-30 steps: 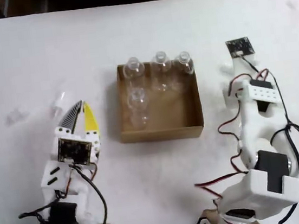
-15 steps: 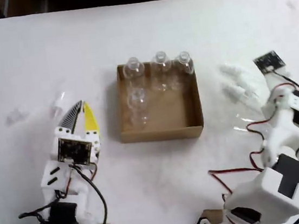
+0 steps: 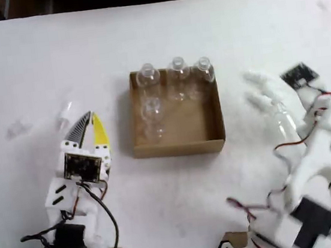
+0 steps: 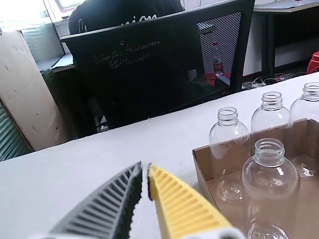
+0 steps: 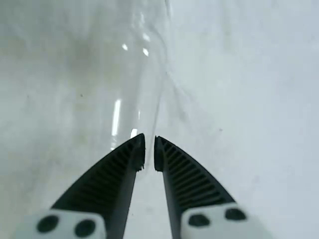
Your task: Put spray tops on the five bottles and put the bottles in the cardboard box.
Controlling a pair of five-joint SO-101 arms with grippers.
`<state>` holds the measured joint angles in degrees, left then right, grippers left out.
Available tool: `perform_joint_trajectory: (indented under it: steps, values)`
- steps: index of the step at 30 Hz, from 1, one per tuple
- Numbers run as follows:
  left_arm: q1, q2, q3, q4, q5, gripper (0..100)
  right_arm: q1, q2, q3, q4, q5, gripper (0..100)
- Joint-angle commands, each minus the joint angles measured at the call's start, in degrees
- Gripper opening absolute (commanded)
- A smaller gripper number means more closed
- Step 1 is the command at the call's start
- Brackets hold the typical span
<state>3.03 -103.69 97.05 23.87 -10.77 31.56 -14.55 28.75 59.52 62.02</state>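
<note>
Left tool [image 3: 91, 126] is parked on the desk [image 3: 25, 62] just left of the cardboard box [image 3: 180, 149]. Its grey and yellow fingers are pretty much together, with only a sliver between the tips and nothing in them. Its wrist view looks over those tips toward the box.

4 bottles stand upright inside. The 3 back-row bottles [image 3: 177, 69] line the far wall, and the front bottle [image 3: 152, 110] sits in front of the leftmost one. All 4 necks are open, no tops on any of them. 1 loose spray top [image 3: 65, 115] lies on the desk just past the left tool's tips.

The right arm is out to the right of the box. In its wrist view the right tool [image 5: 148, 149] has its black fingers nearly closed too, just a thin slit, aimed down at the desk. The clear 5th bottle [image 5: 127, 89] lies on its side right ahead of the tips. I can't tell if they're actually touching it.

From above, a 2nd spray top [image 3: 255, 78] and a 3rd spray top [image 3: 260, 99] lie between the box and that arm.
</note>
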Motion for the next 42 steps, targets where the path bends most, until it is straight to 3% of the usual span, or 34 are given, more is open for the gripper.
perform_joint_trajectory:
  steps: [1, 4, 9, 15, 21, 26, 34, 42]
  values:
    - [0.75, -0.40, -0.09, 0.09, -0.70, 3, -7.25, -9.19, -2.64, 0.57, -7.65, 1.9]
    - [0.66, -0.40, -0.09, 0.09, -0.70, 3, -11.38, -9.54, -3.52, 0.66, -13.10, 5.4]
    - [0.66, -0.40, -0.09, 0.09, -0.70, 3, -12.18, -1.80, -12.04, 1.01, -19.08, 15.9]
    - [0.66, -0.40, -0.09, 0.00, -0.70, 3, -11.91, 18.24, -30.42, 12.97, -12.13, 15.9]
    - [0.66, -0.40, -0.09, 0.00, -0.70, 3, -11.74, 35.65, -51.16, 25.19, -12.04, 16.2]
    - [0.66, -0.40, -0.09, 0.00, -0.70, 3, -10.33, 46.02, -61.54, 28.00, -11.78, 16.3]
    - [0.75, -0.40, -0.09, 0.00, -0.70, 3, -9.63, 51.65, -65.58, 32.48, -6.86, 16.3]
    - [0.75, -0.40, -0.09, 0.00, -0.70, 3, -9.27, 52.35, -65.05, 29.85, -6.51, 16.3]
